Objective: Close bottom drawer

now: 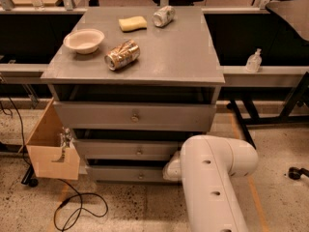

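Bottom drawer (120,174), slim grey front with small round knob: lowest in grey metal cabinet (183,57), front standing slightly proud, dark gap above. Middle drawer (120,150) and taller top drawer (96,116) above.

Gripper (170,169) at bottom drawer's right end, against front, mostly hidden behind bulky white robot arm (212,187); open or closed not discernible.

On cabinet top: white bowl (83,40) left, crushed brown can (122,55) on side near it, yellow sponge (133,23) and silver can (163,16) far.

Open cardboard box (48,153) just left of cabinet.
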Robot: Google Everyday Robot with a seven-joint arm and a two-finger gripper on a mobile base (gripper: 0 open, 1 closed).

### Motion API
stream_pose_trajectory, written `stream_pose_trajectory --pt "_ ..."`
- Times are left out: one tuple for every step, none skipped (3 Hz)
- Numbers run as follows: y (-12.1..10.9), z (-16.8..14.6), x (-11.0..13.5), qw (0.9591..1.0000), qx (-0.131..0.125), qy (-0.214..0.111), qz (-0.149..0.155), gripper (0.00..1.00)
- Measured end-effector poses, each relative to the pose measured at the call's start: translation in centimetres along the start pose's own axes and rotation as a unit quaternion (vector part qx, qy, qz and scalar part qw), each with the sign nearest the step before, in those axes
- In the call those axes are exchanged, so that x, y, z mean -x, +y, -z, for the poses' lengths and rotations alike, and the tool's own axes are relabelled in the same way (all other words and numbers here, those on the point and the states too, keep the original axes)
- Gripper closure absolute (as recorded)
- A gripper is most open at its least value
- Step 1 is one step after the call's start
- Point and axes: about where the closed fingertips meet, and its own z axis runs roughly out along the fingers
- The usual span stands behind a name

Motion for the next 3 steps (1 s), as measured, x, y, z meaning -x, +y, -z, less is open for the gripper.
stream_pose_trajectory --pt "0.00 0.00 0.00 1.0000 0.000 0.000 0.000 1.00" --pt "0.00 0.01 0.01 1.0000 0.000 0.000 0.000 1.00" --pt "0.00 0.01 0.01 1.0000 0.000 0.000 0.000 1.00"
